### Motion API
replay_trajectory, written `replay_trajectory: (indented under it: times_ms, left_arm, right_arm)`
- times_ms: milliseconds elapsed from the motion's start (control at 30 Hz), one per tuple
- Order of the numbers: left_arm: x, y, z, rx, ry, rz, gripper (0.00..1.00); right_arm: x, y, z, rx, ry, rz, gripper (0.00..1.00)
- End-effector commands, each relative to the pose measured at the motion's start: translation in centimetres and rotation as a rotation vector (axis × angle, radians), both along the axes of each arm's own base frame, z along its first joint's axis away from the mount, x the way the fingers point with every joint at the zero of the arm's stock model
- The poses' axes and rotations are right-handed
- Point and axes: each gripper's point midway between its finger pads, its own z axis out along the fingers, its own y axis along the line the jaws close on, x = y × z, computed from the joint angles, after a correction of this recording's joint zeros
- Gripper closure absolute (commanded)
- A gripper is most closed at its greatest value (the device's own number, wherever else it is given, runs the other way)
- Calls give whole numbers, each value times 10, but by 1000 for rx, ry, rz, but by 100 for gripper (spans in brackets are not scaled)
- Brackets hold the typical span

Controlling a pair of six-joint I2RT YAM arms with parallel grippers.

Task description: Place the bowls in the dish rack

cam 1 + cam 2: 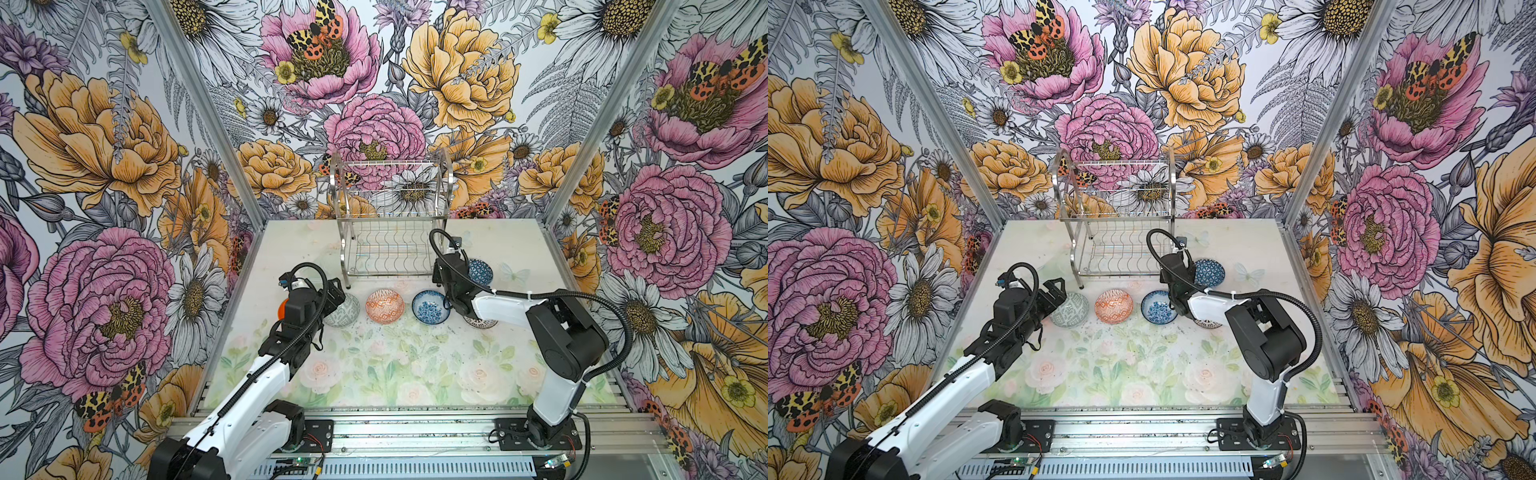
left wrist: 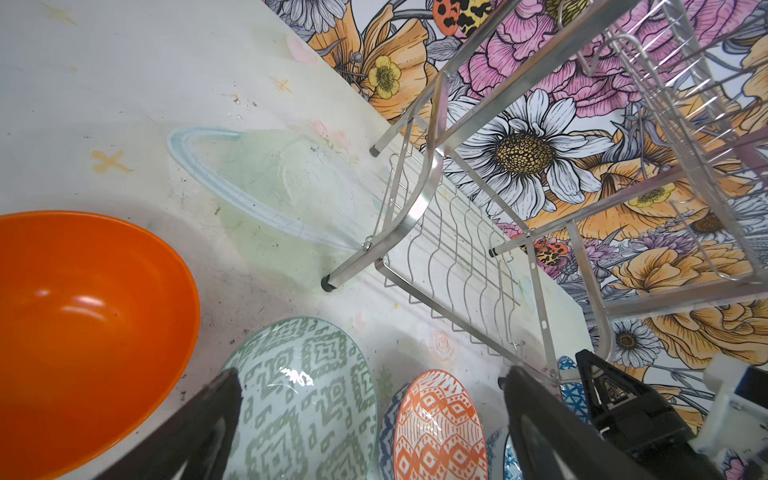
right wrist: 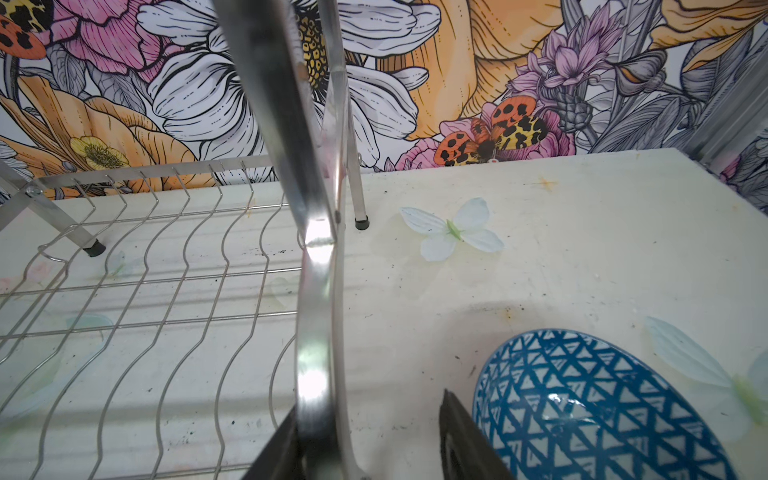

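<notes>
- The left end effector [image 1: 337, 294] is spread wide and grips nothing. It hangs above the left rim of the grey-green bowl [image 1: 348, 311], pointing right and far.
- The right end effector [image 3: 368, 405] is part-way open and holds nothing. The dish rack's right side band [image 3: 316, 291] rises between its fingers, hard by one and apart from the other.
- Just right of it sits the blue triangle bowl [image 1: 482, 272], mouth up.
- Near the rack, a row runs left to right on the desk [image 1: 374, 374], all mouths up: orange bowl [image 2: 83, 332], grey-green bowl, orange-white bowl [image 1: 385, 306], blue floral bowl [image 1: 430, 306] and black-white bowl [image 1: 480, 323], which is half hidden under the right arm.
- The dish rack [image 1: 388, 216] stands far centre, its long axis left to right.
</notes>
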Motion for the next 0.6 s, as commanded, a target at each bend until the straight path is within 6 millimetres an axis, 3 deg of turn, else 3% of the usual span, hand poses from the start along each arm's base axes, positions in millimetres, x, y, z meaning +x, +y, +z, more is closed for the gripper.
replay_trajectory:
  times_ms: [0,67,333,567]
  left_arm:
    - [-7,-2,-13,-14,56,-27,1]
    - [-9,-3,-14,-15,68,-33,1]
    - [-18,3,-11,-33,100,-20,1]
    - [-27,18,-22,-50,169,41,1]
  right_arm:
    - [0,7,21,9,-48,12,42]
    - [-5,15,26,-10,-62,35,39]
    - [-28,48,46,-95,-139,125,3]
    - [-32,67,46,-83,-155,202,0]
